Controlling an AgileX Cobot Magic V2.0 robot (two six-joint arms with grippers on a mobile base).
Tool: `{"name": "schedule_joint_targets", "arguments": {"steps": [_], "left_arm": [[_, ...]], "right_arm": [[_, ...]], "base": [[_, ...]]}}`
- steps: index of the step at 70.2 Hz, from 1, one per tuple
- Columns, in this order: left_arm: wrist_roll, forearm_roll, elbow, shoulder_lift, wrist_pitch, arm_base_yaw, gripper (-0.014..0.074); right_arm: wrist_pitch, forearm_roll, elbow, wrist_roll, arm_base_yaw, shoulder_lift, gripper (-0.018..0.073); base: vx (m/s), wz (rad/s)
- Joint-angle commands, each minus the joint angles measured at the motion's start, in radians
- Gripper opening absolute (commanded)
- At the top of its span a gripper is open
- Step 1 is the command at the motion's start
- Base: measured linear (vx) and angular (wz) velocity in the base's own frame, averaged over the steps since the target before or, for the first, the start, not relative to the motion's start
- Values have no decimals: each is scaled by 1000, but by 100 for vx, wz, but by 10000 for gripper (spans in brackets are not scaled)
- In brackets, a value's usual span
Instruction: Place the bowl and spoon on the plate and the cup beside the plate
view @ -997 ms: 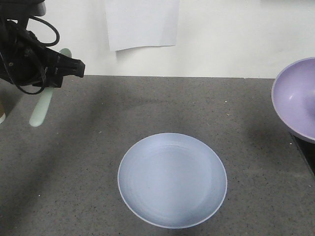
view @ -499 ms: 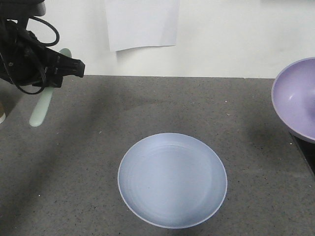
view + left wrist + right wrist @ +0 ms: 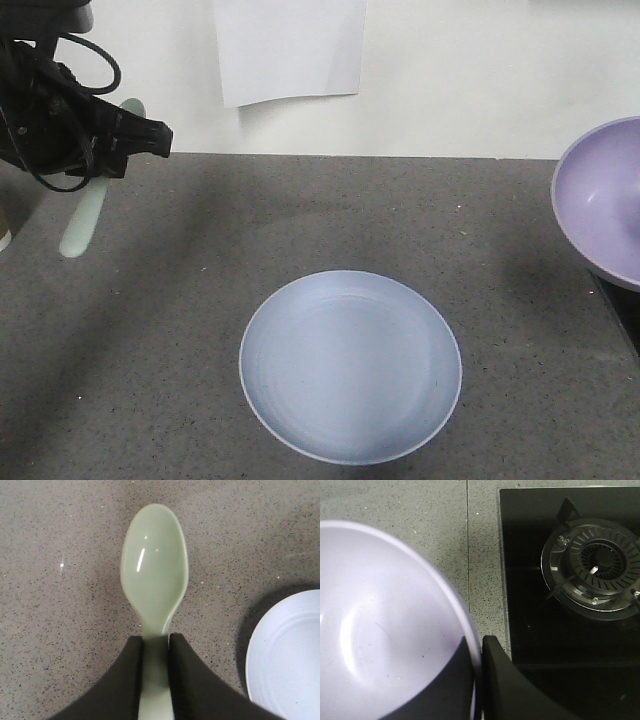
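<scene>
The counter (image 3: pixel 300 200) is showing a matte, grey, speckled stone surface. The plate (image 3: pixel 350 365), a smooth, round, pale blue-lilac plastic disc with a shallow raised rim, is lying flat toward the counter's near edge, about midway along it, with nothing on it.

The left gripper (image 3: pixel 156 640) is clamping its two black fingers on the neck of the spoon (image 3: pixel 155 570), with one finger pressing each side of the thick handle. The spoon is glossy, pale mint-green plastic, and its oval head is jutting out past the fingertips. It is hanging above the counter's far-left corner, well apart from the plate.

The right gripper (image 3: pixel 476 655) is pinching the wall of the bowl (image 3: pixel 385 625), one finger inside and one outside the rim. The bowl is smooth lavender plastic and is being held tilted off the counter's right edge, beside a black glass hob (image 3: pixel 520 630) with a ridged round burner (image 3: pixel 597 567).

Only a sliver of the cup (image 3: pixel 3 230) is showing at the counter's left edge.
</scene>
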Motion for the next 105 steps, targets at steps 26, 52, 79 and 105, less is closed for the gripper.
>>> {"name": "schedule_joint_targets", "arguments": {"steps": [26,52,79,105], "left_arm": [[-3,10,-26,-36,-47,-4,-7],[-3,10,-26,-36,-49,-4,-7],[-3,10,-26,-36,-50,-4,-7],[-3,3,-26,-36,-47,-4,-7]], "right_arm": [[-54,-2,-28,-3,-2,-16,-6],[-66,312,-28,-213,0,40,-4],[-61,462,-28,-299,63,250,-3],[-197,328,-28,-196,301,451,-3]], "base": [[0,0],[0,0],[0,0],[0,0]]}}
